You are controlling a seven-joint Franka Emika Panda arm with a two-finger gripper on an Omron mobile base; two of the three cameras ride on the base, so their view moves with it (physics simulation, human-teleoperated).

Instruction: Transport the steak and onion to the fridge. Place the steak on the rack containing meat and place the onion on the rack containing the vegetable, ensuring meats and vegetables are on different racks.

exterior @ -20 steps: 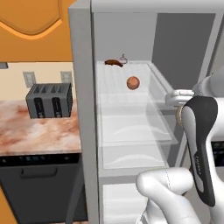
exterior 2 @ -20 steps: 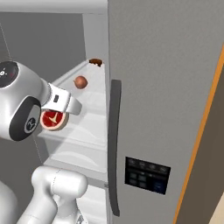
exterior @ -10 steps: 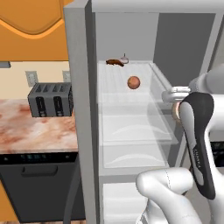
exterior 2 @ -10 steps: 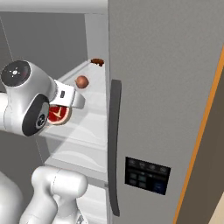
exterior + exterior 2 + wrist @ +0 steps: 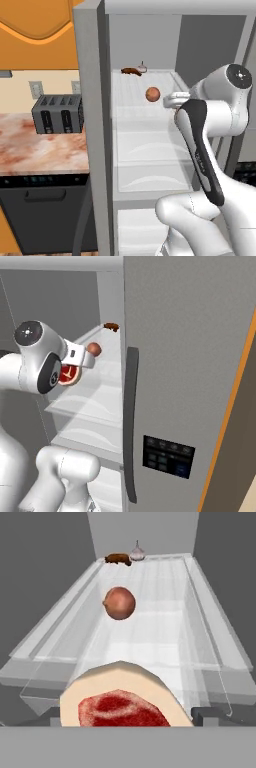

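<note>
Fridge [image 5: 92, 150] open, its clear shelf [image 5: 150, 637] walled by raised side rims. Claw [image 5: 125, 722] holding the steak [image 5: 122, 704] at the shelf's front edge. Onion [image 5: 119, 603] mid-shelf, bare shelf around it; brown piece [image 5: 118, 559] and whitish bulb [image 5: 137, 552] at the shelf's back.

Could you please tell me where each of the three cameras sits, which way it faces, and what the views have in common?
Left base view: behind the arm's left, facing the open fridge; white arm at right, toaster on the counter.
Right base view: behind the arm's right, facing the fridge door; arm at left, steak beside it.
Hand view: on the hand, looking along a fridge shelf; steak and two tool fingertips at the bottom.
All three share the onion.
</note>
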